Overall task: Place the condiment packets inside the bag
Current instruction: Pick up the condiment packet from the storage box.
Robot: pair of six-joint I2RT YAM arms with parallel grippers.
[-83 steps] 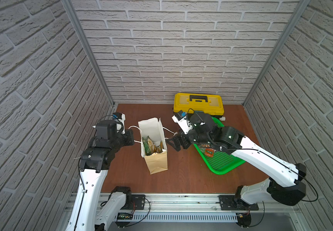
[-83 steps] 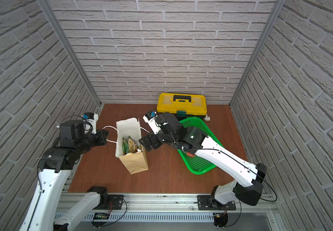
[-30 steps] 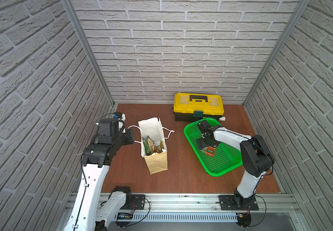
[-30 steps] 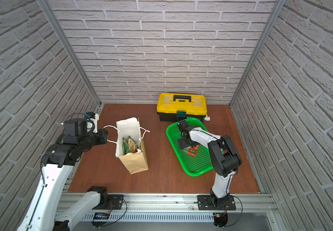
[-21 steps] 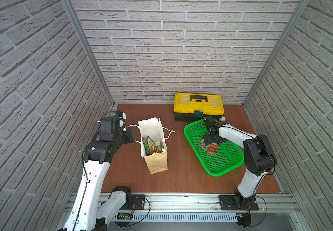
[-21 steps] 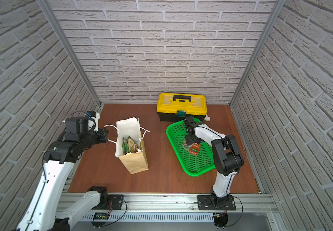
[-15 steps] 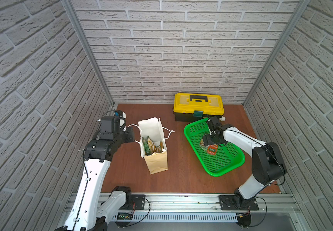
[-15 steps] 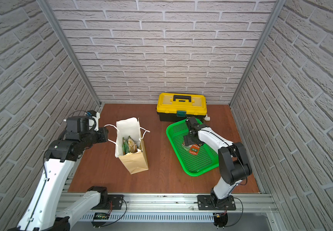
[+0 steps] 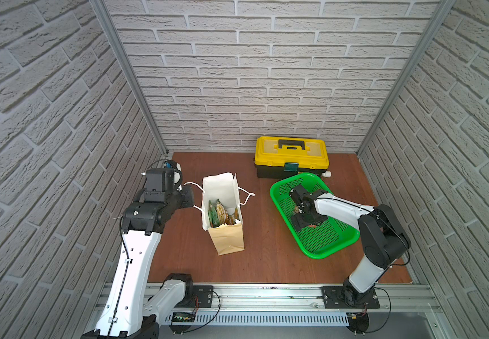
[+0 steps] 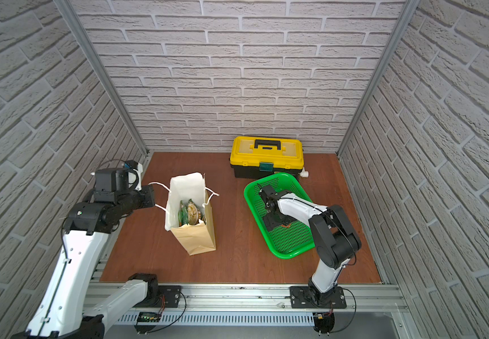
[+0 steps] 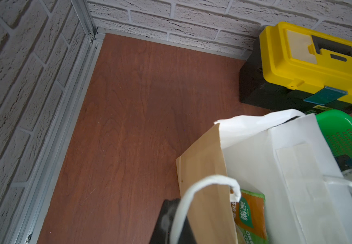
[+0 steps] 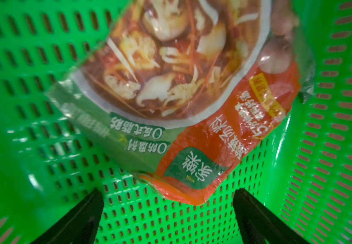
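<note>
Hovering: right gripper (image 12: 167,194), jaws wide apart, low inside basket (image 9: 322,254) on the right side of table (image 9: 266,264). A corner of the red-orange packet (image 12: 181,95) lies on the mesh just ahead of its tips.

Left gripper (image 9: 190,197) closed on handle (image 11: 202,182) of bag (image 9: 228,240). The bag stands upright left of table centre, with green packets (image 9: 216,212) inside.

Likely risks:
- glossy film slipping from a corner pinch
- fingertips (image 12: 90,205) snagging mesh holes
- thin packet giving little to bite
- handle tug tipping the bag

white cord handle (image 11: 202,181) of the paper bag (image 11: 201,160) crosses the left gripper (image 11: 167,211); green packet (image 11: 247,208) inside.
</note>
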